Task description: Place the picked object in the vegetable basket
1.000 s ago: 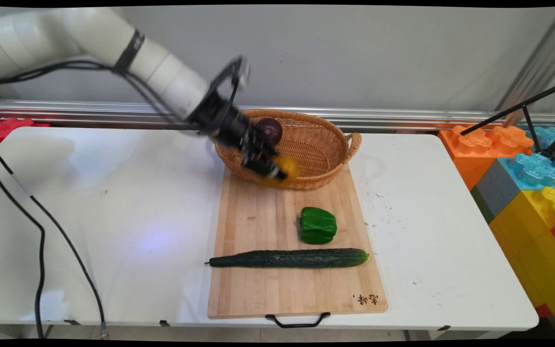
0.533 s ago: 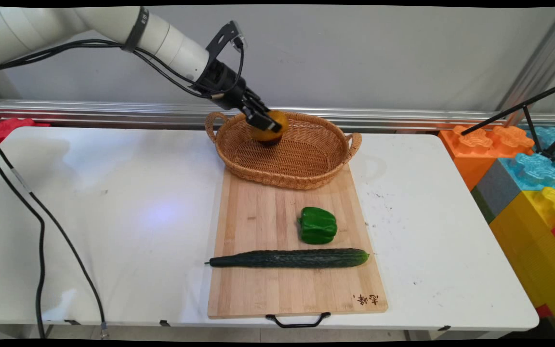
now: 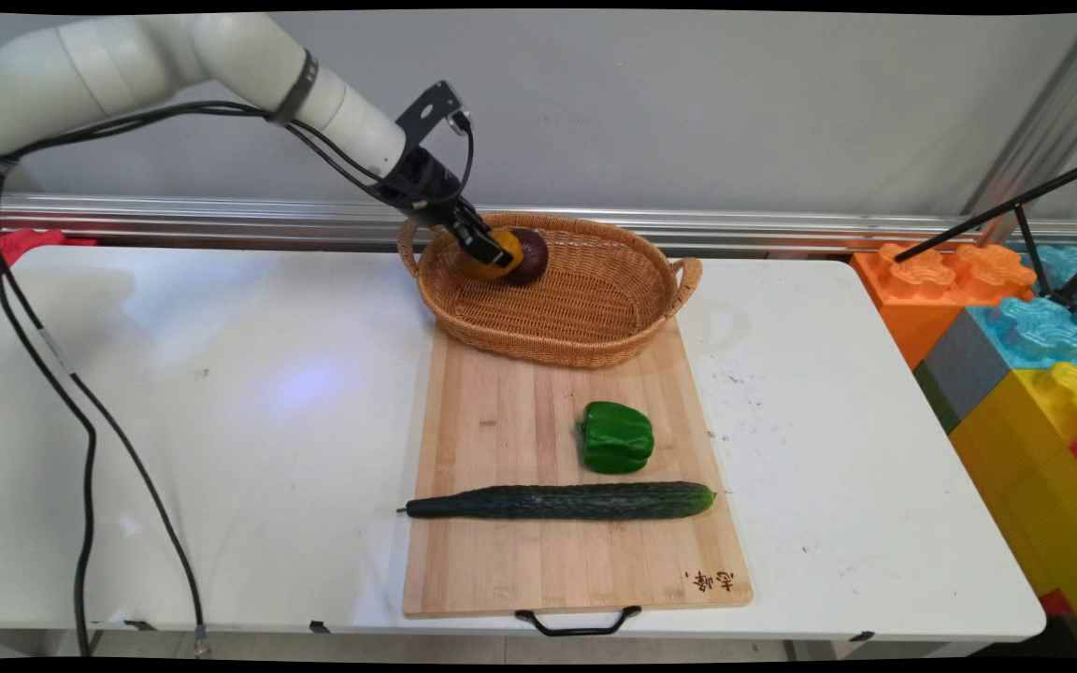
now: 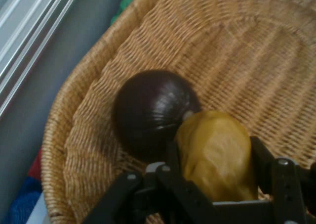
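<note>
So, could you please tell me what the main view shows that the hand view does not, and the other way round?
Only the main view shows the bamboo cutting board with the green pepper and the cucumber lying on it, the white table, and the coloured blocks at the right. Only the hand view shows, close up, the yellow item touching the dark purple onion. Both show the wicker basket and the pincer shut on the yellow item inside it.

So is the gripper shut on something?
Yes: gripper is shut on a yellow fruit, inside the basket beside the onion.
</note>
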Motion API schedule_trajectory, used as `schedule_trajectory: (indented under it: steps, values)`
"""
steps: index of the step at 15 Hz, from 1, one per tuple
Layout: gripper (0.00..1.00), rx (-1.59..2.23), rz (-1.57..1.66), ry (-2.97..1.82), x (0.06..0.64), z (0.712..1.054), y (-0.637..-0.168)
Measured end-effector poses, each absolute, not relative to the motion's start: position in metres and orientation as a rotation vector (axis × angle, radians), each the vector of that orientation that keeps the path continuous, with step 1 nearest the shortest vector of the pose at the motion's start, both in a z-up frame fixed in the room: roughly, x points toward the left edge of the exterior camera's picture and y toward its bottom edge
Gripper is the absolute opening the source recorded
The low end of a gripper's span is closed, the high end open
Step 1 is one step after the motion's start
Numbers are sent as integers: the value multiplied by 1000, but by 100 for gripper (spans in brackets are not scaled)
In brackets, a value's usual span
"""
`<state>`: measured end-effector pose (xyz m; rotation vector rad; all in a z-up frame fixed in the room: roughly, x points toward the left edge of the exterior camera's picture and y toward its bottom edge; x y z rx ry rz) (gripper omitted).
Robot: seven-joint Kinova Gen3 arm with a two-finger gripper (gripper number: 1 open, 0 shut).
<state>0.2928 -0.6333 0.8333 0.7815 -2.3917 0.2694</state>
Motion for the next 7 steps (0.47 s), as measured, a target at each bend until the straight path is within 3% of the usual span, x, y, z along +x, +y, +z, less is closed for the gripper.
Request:
schedule_trajectory:
  steps: [2,3,7]
  values:
    - [0,796,269,-2404,293,822,-642]
    - [100,798,264,-2406,292,819,-645]
    - [100,791,222,-2383,284,819,-648]
